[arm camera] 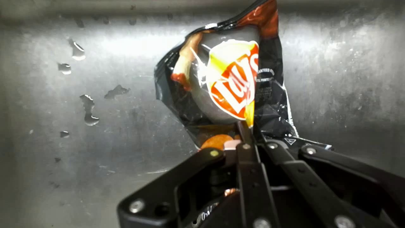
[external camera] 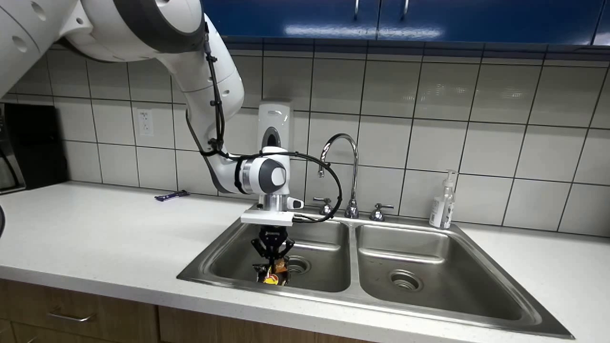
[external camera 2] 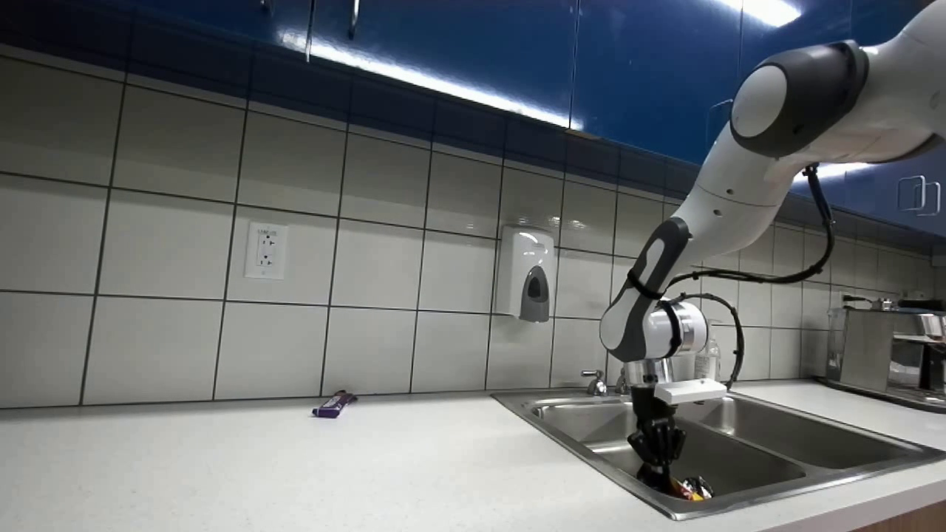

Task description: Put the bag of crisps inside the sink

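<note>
The bag of crisps is black with a yellow and red logo. It is in the near part of the double sink's basin below the gripper, low inside the sink (external camera: 353,267), in an exterior view (external camera: 272,279). The bag also shows in an exterior view (external camera 2: 695,488), partly hidden by the rim, and fills the middle of the wrist view (arm camera: 234,79). My gripper (external camera: 272,261) points straight down into that basin. Its fingers (arm camera: 251,133) are closed together on a pinched fold of the bag. Whether the bag rests on the basin floor is hard to tell.
A curved tap (external camera: 355,166) with two handles stands behind the sink, close to the arm. A soap bottle (external camera: 442,205) stands at the back right corner. A soap dispenser (external camera 2: 526,273) is on the wall. A purple wrapper (external camera: 171,195) lies on the counter.
</note>
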